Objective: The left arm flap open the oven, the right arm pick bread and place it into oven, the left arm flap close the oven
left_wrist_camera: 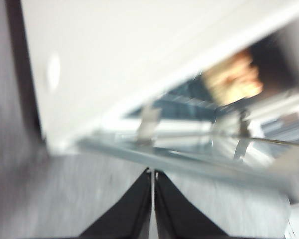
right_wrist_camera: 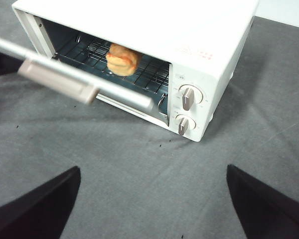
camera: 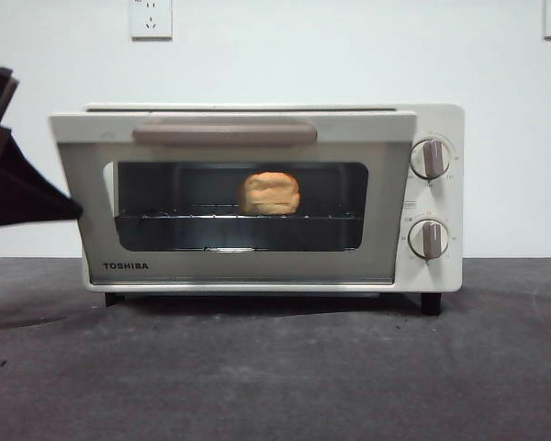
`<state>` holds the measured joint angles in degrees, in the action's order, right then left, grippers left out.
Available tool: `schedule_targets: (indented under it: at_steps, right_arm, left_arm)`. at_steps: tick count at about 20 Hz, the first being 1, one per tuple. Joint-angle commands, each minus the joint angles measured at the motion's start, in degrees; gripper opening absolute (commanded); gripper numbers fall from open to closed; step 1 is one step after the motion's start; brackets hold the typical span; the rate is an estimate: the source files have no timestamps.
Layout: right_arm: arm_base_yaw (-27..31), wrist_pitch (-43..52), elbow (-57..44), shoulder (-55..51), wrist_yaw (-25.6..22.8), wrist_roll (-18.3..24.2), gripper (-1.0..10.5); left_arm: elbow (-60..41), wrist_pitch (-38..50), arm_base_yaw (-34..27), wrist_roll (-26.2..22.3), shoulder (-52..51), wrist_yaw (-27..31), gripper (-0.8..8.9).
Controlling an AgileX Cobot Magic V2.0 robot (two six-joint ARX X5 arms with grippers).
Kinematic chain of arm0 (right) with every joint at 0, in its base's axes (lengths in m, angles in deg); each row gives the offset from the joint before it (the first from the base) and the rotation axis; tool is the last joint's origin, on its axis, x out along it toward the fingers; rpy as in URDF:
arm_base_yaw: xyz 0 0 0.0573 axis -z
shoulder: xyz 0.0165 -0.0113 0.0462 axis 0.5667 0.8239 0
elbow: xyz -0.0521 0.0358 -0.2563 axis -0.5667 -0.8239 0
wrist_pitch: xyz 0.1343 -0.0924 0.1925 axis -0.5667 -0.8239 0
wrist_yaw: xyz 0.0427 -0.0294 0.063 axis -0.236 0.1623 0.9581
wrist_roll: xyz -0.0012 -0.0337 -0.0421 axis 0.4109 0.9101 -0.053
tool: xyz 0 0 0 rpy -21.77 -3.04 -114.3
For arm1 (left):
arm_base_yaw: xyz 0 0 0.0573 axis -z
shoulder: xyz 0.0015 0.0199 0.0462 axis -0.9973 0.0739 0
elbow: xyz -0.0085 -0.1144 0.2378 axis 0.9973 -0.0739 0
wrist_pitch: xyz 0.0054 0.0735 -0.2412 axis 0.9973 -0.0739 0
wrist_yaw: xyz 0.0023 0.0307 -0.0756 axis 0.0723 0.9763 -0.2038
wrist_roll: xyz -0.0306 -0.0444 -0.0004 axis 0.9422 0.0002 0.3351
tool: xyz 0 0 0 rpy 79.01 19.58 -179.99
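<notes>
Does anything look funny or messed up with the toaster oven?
Only one thing: the cream-white toaster oven has its glass door partway open, not shut, as the right wrist view shows. The lumpy golden bread sits on the wire rack inside. Nothing looks spilled or broken.

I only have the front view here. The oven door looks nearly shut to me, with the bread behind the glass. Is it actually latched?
Observer: No. The right wrist view shows the oven door partly open, its handle standing clear of the oven body.
Operator: Is the bread properly on the rack?
Observer: Yes, the bread sits on the wire rack, back from the front edge.
Operator: What is the dark shape at my left edge?
Observer: The left gripper, jaws shut, tips at the door's glass edge.
Operator: And the right gripper?
Observer: The right gripper is open, above bare tabletop in front of the oven.
</notes>
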<state>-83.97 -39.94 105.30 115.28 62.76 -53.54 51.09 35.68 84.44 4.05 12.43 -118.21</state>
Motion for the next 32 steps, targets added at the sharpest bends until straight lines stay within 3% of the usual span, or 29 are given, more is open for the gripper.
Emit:
schedule_targets:
  at_steps: [1,11,14,25,32]
  right_arm:
    - [-0.50,0.46,1.01,0.46,-0.22,-1.14,4.7]
    - [-0.50,0.55,0.90,0.94,-1.68,-1.14,4.7]
    - [-0.50,0.74,0.85,1.95,-1.66,-1.14,4.7]
    - [-0.57,4.42,0.83,7.96,-1.44,-0.59,4.7]
    - [-0.57,7.21,0.83,11.47,1.86,-0.20,4.7]
  left_arm:
    - [0.72,2.45,-0.17,2.14,0.02,-0.39,0.15]
    - [0.74,1.01,0.59,1.62,-6.23,-0.17,0.18]
    - [1.40,-2.19,1.64,1.31,-11.50,2.47,0.19]
    - [17.62,-39.41,9.42,-17.40,-26.38,19.39,0.18]
    - [28.81,-58.82,14.10,-23.76,-28.81,27.67,0.18]
